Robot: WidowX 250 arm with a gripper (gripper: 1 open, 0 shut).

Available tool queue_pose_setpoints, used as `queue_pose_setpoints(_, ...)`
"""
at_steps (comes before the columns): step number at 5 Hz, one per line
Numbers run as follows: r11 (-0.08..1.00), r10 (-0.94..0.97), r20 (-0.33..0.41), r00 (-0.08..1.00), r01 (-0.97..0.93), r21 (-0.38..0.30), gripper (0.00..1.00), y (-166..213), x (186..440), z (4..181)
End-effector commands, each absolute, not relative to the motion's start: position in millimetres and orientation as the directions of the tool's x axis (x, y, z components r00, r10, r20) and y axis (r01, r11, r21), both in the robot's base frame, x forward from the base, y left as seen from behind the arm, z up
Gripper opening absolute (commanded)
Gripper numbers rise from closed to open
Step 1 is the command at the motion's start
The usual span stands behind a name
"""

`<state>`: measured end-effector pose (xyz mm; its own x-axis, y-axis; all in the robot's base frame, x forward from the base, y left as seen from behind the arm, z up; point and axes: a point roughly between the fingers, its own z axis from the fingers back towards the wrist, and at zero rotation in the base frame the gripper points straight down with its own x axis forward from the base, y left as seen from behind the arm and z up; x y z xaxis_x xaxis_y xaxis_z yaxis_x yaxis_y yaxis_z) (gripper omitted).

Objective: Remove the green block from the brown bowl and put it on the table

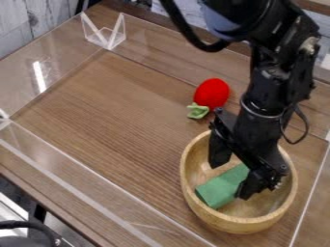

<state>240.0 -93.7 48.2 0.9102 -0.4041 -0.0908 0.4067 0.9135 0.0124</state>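
Observation:
The brown bowl sits near the table's front right corner. Inside it lies the bright green block, flat and slanted, its upper right end covered by the gripper. My black gripper reaches down into the bowl with its two fingers spread wide apart, straddling the far end of the block. The jaws stand open; nothing is lifted. The wood-grain table stretches away to the left.
A red round toy with a small pale green leafy bit rests just behind the bowl. Low clear acrylic walls edge the table, and a clear folded stand sits at the back left.

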Motion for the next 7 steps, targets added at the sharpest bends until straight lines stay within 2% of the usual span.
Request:
queue_pose_setpoints(1, 0.899, -0.437, -0.052, 0.898, 0.439, 0.018, 1.0, -91, 250, 59.6)
queue_pose_setpoints(3, 0.957, -0.289, -0.064, 0.955, 0.291, 0.018, 1.0, -109, 245, 61.4)
queue_pose_setpoints(5, 0.953, -0.299, -0.076, 0.951, 0.301, 0.02, 1.0, -120, 254, 34.4)
queue_pose_setpoints(6, 0.954, -0.297, -0.06, 0.953, 0.299, 0.027, 0.0, -117, 255, 48.1)
queue_pose_setpoints(7, 0.96, -0.277, -0.041, 0.96, 0.278, 0.034, 0.0, -113, 259, 65.9)
